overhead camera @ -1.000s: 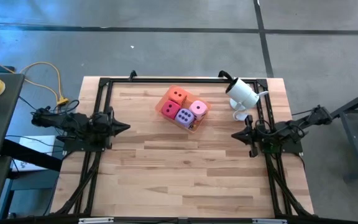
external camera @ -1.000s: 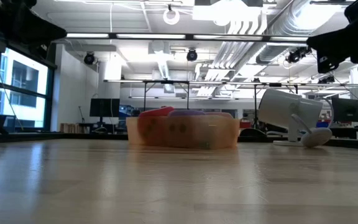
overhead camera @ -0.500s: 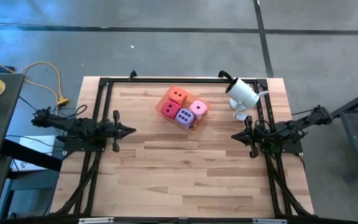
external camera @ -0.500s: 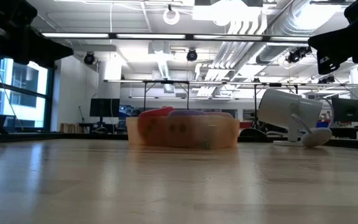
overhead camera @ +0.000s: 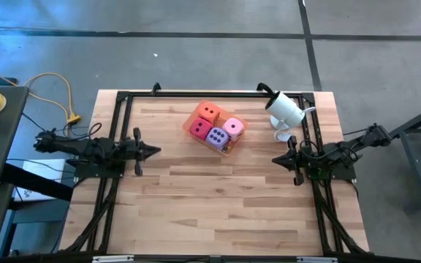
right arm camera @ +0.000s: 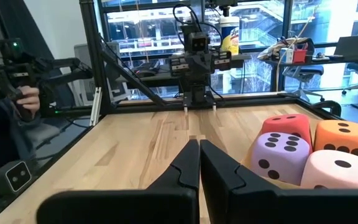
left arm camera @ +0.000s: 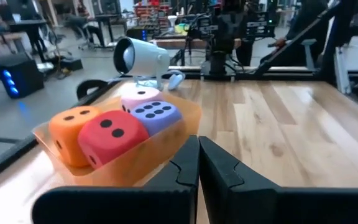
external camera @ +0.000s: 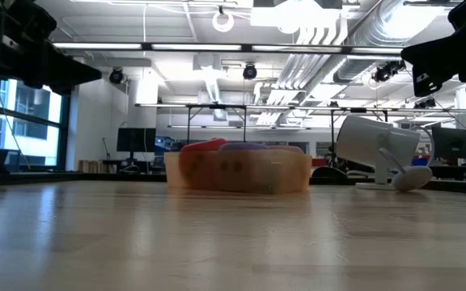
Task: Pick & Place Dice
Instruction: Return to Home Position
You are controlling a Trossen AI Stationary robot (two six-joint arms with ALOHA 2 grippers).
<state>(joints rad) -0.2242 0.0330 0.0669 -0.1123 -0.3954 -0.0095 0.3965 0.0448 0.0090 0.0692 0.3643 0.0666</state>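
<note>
Wooden table (overhead camera: 218,197) is seen whole only in the high view. Both arms are drawn back to its side edges: left gripper (overhead camera: 154,152) at the left edge, right gripper (overhead camera: 274,158) at the right edge, tips aimed at each other across the table. Each is shown clamped together and empty in its own wrist view (left (left arm camera: 198,140), right (right arm camera: 199,144)). That cannot be read from the high view.

Translucent orange tray (overhead camera: 225,149) is placed on the far middle of the table, well apart from both grippers. It is turned corner-on to the table edges, as seen from above. From the low view only its wall (external camera: 290,176) and blurred die tops are made out.

A white cylindrical device on a stand (overhead camera: 283,108) is set near the far right corner, beside the tray.

All four dice are packed two by two in the tray. No long axis, as they are cubes:
- orange die (overhead camera: 210,112), farthest
- red-magenta die (overhead camera: 199,128), left
- light pink die (overhead camera: 233,128), right
- purple die (overhead camera: 215,136), nearest

Matte soft faces and dark pips are shown. Six pips are counted on top of the purple die (left arm camera: 156,112).

A person's hand (right arm camera: 25,99) is caught only in the right wrist view, beyond the table.
</note>
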